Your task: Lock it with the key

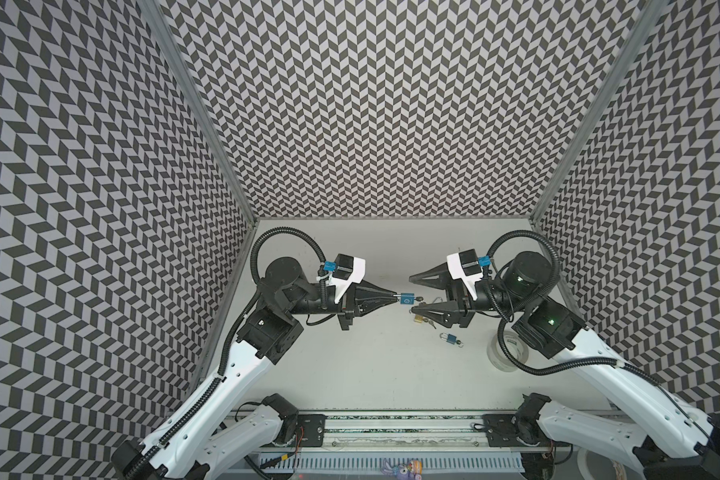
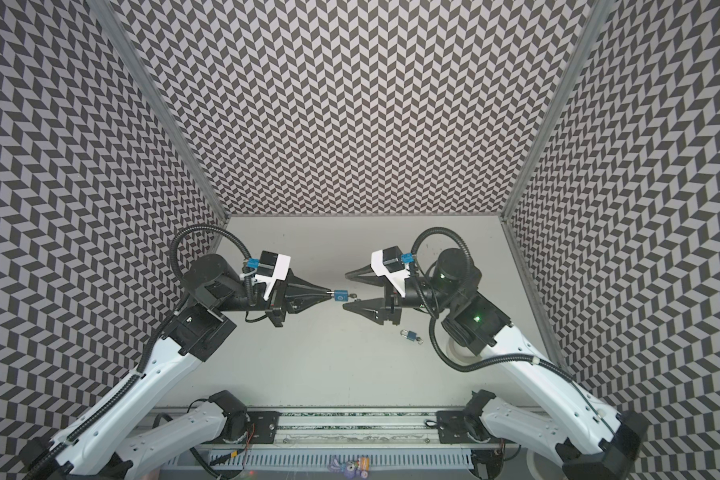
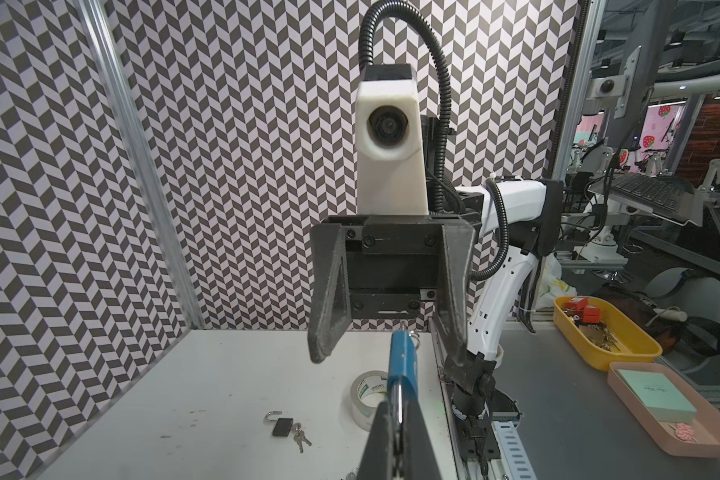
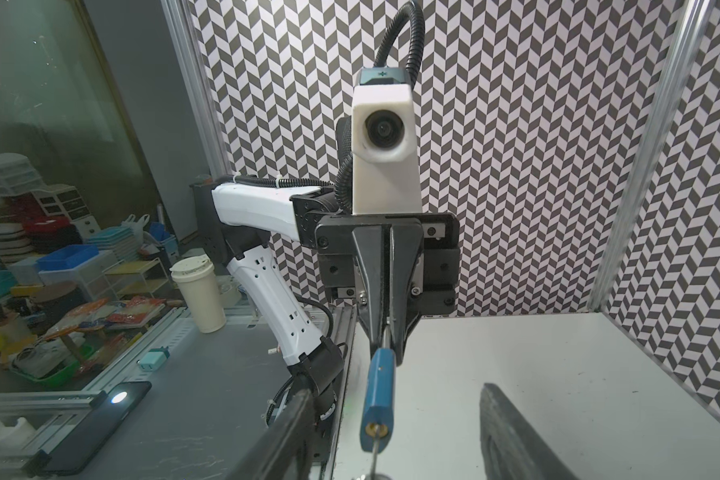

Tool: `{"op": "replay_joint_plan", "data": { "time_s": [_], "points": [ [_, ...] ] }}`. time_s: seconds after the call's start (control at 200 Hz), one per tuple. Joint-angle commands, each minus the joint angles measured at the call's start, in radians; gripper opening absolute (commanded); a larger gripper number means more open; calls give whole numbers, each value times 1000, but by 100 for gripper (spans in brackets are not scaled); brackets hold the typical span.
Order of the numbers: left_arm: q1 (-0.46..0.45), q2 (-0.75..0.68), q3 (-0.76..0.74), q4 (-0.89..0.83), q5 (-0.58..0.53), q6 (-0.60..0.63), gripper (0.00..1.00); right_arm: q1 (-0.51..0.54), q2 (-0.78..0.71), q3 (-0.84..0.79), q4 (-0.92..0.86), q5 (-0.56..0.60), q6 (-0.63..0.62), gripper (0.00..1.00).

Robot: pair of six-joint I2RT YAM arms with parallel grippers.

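Left gripper [image 1: 393,296]: pressed together, pinching the silver shackle of the blue padlock [image 1: 407,298], which hangs in the air above the table [image 1: 371,365], to the left of the roll of tape [image 1: 506,349] and well apart from it.

Right gripper [image 1: 411,294]: spread, one finger on each side of the key [image 1: 419,298]. No contact with key or lock can be seen in the right wrist view.

A second blue padlock [image 1: 449,338] lies on the table just left of the tape. A brass padlock [image 1: 418,319] with keys lies farther from the tape, almost under the held lock.

Held lock: body level, shackle toward the left arm. The key sits in its keyhole, pointing at the right gripper. Whether the shackle is latched cannot be told.
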Motion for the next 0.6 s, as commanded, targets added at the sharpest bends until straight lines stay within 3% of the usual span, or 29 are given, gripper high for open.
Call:
{"op": "replay_joint_plan", "data": {
  "time_s": [0.0, 0.235, 0.456, 0.596],
  "points": [
    [-3, -8, 9, 18, 9, 13, 0, 10, 12, 27, -51, 1, -29, 55],
    [-3, -12, 7, 9, 11, 32, 0, 10, -4, 18, -28, 6, -10, 39],
    [-4, -4, 7, 1, 25, 39, 0, 11, 5, 19, 7, -36, 39, 39],
    [-6, -4, 7, 4, 27, 39, 0, 13, 10, 17, 1, -33, 40, 33]
  ]
}}
